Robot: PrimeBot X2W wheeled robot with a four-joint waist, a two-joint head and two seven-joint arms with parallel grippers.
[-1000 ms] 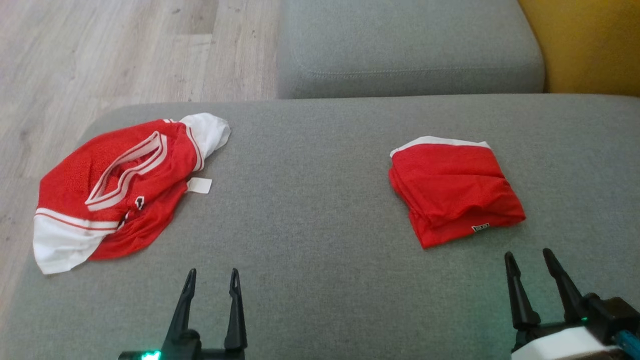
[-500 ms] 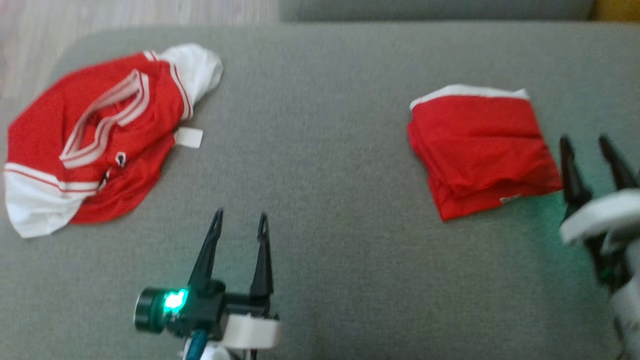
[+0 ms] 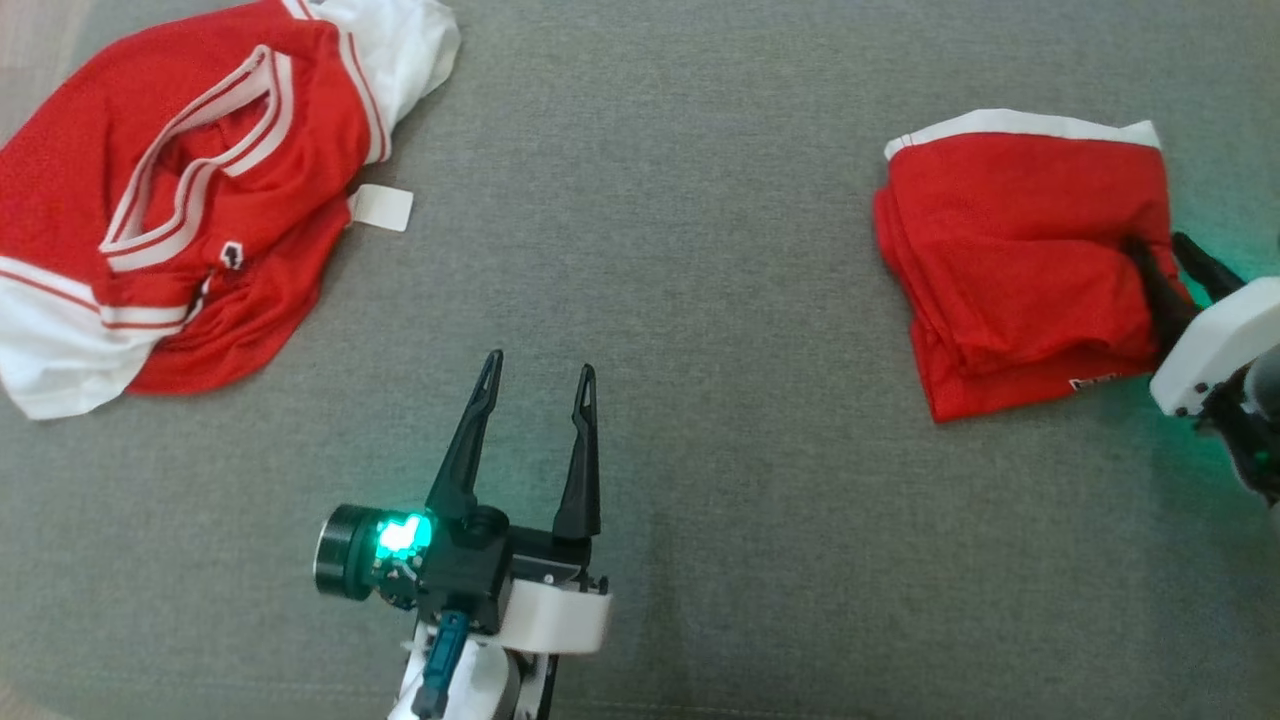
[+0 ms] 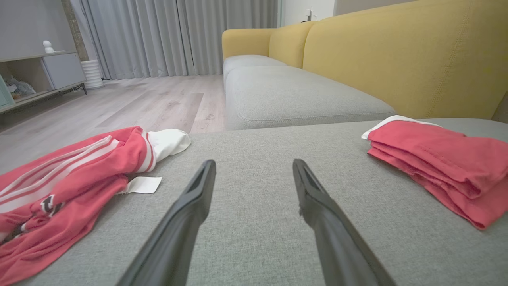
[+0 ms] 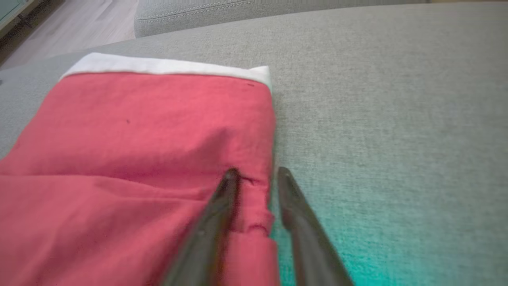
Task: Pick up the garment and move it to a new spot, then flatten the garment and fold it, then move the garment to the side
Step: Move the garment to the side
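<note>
Prob. last step: right end effector (image 3: 1158, 245) straddles hem of folded garment (image 3: 1010, 240) at 3 o'clock; blurred, can't tell if clamped. Left end effector (image 3: 540, 363) apart, idle. Next: firm pinch, slide aside.

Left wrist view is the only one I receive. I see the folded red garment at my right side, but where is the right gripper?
Observer: The right gripper is at the folded red garment's right edge.
Operator: Do its fingers touch the cloth?
Observer: In the right wrist view one finger lies on the red cloth, the other beside the edge, over the grey cushion.
Operator: Is it gripping already?
Observer: I cannot tell; the fingers stand narrowly apart with the garment's edge between them.
</note>
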